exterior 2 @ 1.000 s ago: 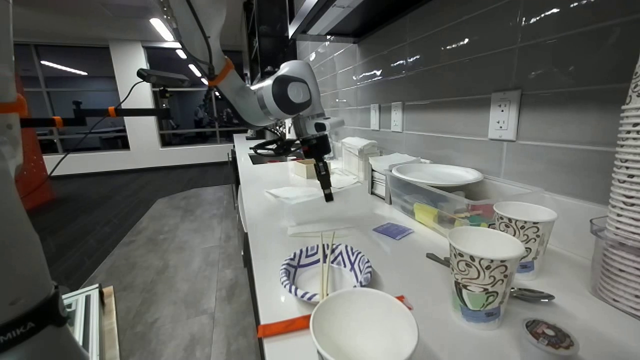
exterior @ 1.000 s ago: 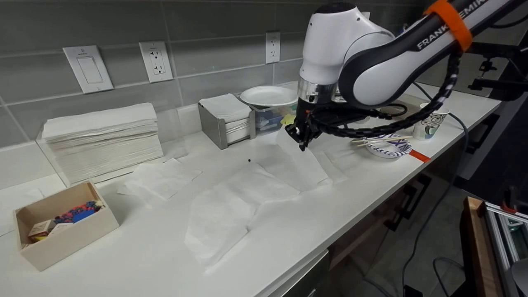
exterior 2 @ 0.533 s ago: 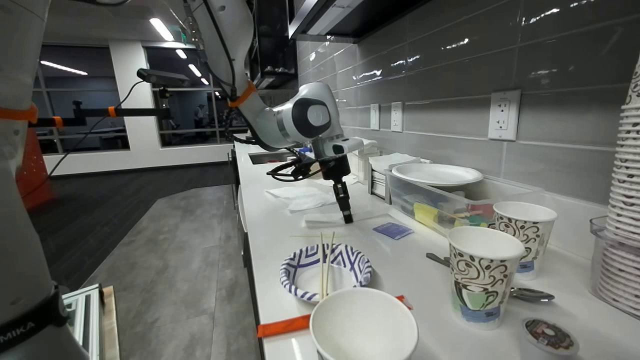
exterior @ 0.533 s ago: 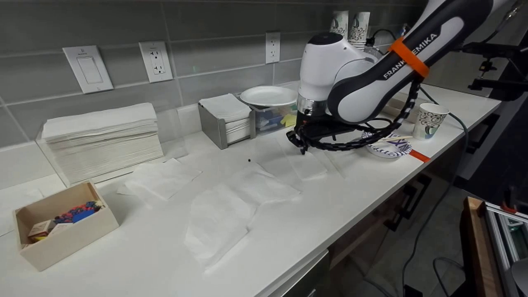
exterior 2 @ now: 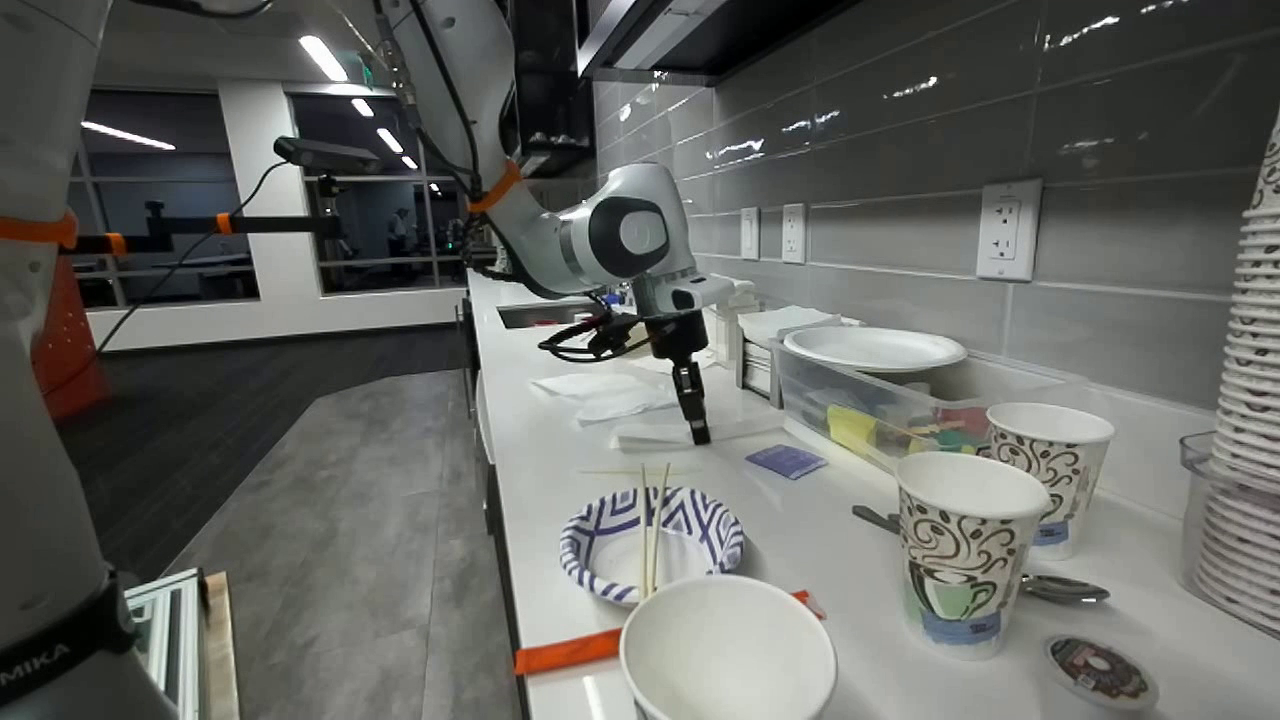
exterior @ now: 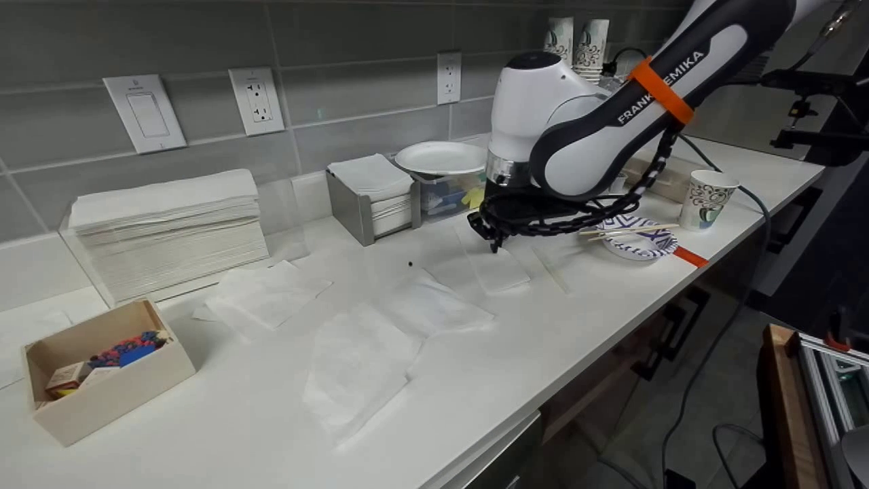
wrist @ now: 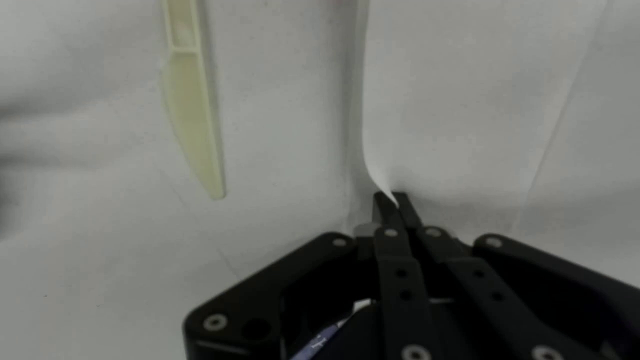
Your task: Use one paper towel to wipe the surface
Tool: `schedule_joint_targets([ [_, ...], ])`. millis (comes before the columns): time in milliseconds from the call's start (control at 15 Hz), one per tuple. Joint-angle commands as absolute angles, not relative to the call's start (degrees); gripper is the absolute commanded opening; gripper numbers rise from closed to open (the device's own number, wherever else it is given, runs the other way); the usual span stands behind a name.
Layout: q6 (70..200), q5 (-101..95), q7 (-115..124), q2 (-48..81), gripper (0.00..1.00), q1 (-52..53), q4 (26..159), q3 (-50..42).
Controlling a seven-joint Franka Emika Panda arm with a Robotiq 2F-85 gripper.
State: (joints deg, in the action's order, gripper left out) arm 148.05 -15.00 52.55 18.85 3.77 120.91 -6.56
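White and thin, the paper towel (wrist: 460, 100) rests on the counter (exterior: 557, 339), one edge clenched in the black gripper (wrist: 397, 206). Near it, but apart, lies a pale yellow knife (wrist: 194, 115). Beyond are creased loose sheets (exterior: 360, 360), then a patterned bowl (exterior 2: 585, 545) with two sticks (exterior 2: 644, 530) across it, paper cups (exterior 2: 965, 550) and, by the tiled wall (exterior: 360, 41), a tall stack of folded towels (exterior: 170, 238).
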Motion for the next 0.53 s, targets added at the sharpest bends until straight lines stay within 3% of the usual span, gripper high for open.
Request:
schedule_joint_targets([
  [0,150.3,-10.6,51.6,23.4,0.0,4.4,118.9,-5.7],
  [467,149.8,-3.9,46.4,26.2,0.0,4.5,115.8,-2.8],
])
